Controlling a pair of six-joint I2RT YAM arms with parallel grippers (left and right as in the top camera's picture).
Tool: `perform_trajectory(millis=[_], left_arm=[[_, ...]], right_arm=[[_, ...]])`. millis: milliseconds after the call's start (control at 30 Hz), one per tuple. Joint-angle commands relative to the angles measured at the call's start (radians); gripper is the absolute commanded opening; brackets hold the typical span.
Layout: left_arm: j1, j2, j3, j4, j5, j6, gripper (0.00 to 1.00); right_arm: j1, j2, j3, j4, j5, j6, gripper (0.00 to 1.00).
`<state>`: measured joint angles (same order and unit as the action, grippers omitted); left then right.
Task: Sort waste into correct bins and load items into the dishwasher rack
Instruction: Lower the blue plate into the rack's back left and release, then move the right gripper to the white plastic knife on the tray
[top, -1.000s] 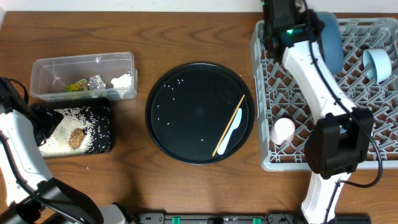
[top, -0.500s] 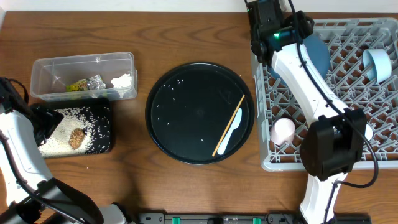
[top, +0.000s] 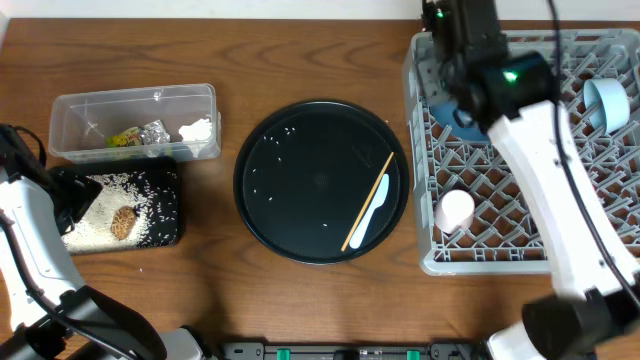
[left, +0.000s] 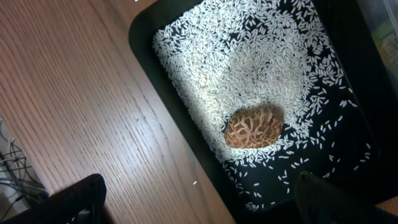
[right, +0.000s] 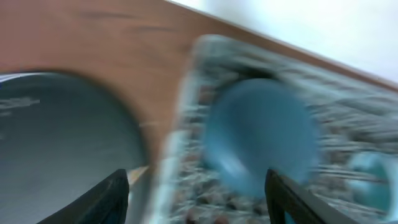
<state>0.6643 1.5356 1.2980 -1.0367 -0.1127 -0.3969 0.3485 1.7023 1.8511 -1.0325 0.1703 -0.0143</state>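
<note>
Since a second earlier the right arm (top: 535, 150) had swung over the 11 o'clock corner of the grey rack (top: 470, 262), covering nearly all of the dark-blue plate (right: 258, 134). The wrist view showed that plate as a blurred round disc among the pegs. The right gripper (right: 196, 180) had its fingers part open with nothing between them. A pink cup (top: 455, 210) sat at the rack's 8 o'clock side and a light-blue bowl (top: 607, 103) at its 2 o'clock. At the rack's 9 o'clock, the round black tray (top: 290, 150) carried a chopstick (top: 368, 198) and a white spoon (top: 372, 220), touching each other near its 4 o'clock rim. The left gripper (left: 199, 183) hung fully spread and empty over the shallow black tray (left: 367, 124), where rice (left: 249, 68) surrounded a brown scrap (left: 254, 126). The clear tub (top: 70, 110), at that tray's 12 o'clock, held a wrapper (top: 123, 140), foil (top: 153, 131) and tissue (top: 197, 130)
</note>
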Motion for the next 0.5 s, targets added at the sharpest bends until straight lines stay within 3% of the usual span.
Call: perform_trajectory(millis=[0, 333, 467], left_arm=[[0.003, -0.006, 0.0, -0.002, -0.019, -0.006, 0.98], [0.003, -0.006, 0.0, -0.002, -0.019, -0.006, 0.98], [0.003, -0.006, 0.0, -0.002, -0.019, -0.006, 0.98]], right_arm=[[0.051, -0.01, 0.0, -0.053, -0.35, 0.153, 0.65], [0.256, 0.067, -0.069, -0.172, -0.352, 0.473, 0.66], [0.323, 0.084, -0.135, -0.168, -0.311, 0.631, 0.59]])
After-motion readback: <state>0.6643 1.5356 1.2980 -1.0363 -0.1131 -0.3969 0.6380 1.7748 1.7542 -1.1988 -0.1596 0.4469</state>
